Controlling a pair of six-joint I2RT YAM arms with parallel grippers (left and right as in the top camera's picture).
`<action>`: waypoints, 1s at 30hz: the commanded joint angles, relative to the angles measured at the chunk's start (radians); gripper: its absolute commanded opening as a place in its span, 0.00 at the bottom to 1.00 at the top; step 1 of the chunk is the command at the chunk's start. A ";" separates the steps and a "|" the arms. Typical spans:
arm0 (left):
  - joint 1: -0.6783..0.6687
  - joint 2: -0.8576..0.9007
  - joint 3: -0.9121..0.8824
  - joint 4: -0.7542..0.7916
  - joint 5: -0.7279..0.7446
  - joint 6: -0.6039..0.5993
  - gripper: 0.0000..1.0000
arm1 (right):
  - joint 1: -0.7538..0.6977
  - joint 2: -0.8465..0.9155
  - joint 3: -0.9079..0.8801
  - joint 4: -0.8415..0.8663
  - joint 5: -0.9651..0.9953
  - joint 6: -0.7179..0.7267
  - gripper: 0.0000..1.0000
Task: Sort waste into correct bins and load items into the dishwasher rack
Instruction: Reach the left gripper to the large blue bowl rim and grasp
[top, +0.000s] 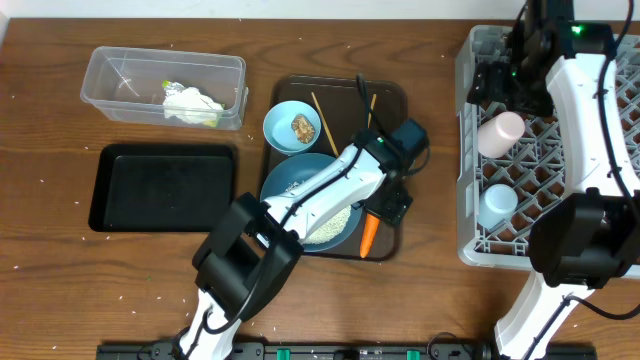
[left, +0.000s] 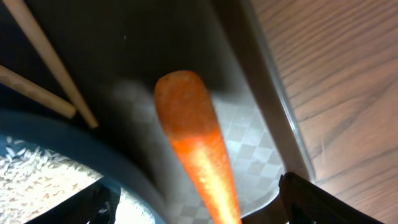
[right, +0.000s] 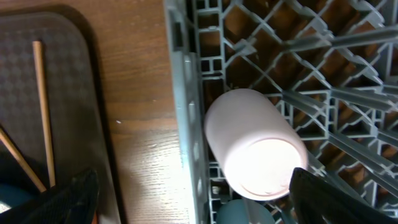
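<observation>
- The left claw (top: 390, 200) is low over the brown tray (top: 390, 100), at the tray's right side.
- Its two fingers (left: 323, 202) are wide apart.
- The orange carrot (left: 196, 149) lies flat on the tray, and its fat end lies under the claw. The fingers do not seem to touch it.
- The thin end of the carrot points away from the claw.
- The carrot lies just beside the big blue bowl (top: 285, 180), which has white rice (top: 330, 228) in it.
- Two thin chopsticks (left: 46, 56) lie on the tray near the carrot's fat end.
- A small blue bowl (top: 280, 135) with a brown lump (top: 302, 126) sits on the tray behind the big bowl.
- The right claw (top: 495, 85) is over the left edge of the grey rack (top: 470, 150), with its fingers (right: 348, 199) wide apart.
- The pink cup (right: 255, 143) lies on its side in the rack, under that claw and more toward its right finger.
- A light blue cup (top: 497, 205) stands in the rack near the pink one.
- The clear tub (top: 110, 70) holds white tissue (top: 188, 100) and some wrapper (top: 210, 117).
- The black tray (top: 165, 187) sits in front of the tub.
</observation>
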 joint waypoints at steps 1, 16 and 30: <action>-0.011 0.012 -0.005 0.005 -0.011 -0.010 0.83 | 0.002 -0.014 0.012 -0.004 -0.013 -0.012 0.91; -0.011 -0.040 0.036 -0.030 -0.109 0.005 0.71 | 0.004 -0.014 0.012 -0.027 -0.013 -0.020 0.91; -0.008 0.023 -0.008 -0.030 -0.238 -0.089 0.49 | 0.004 -0.014 0.012 -0.051 -0.013 -0.035 0.91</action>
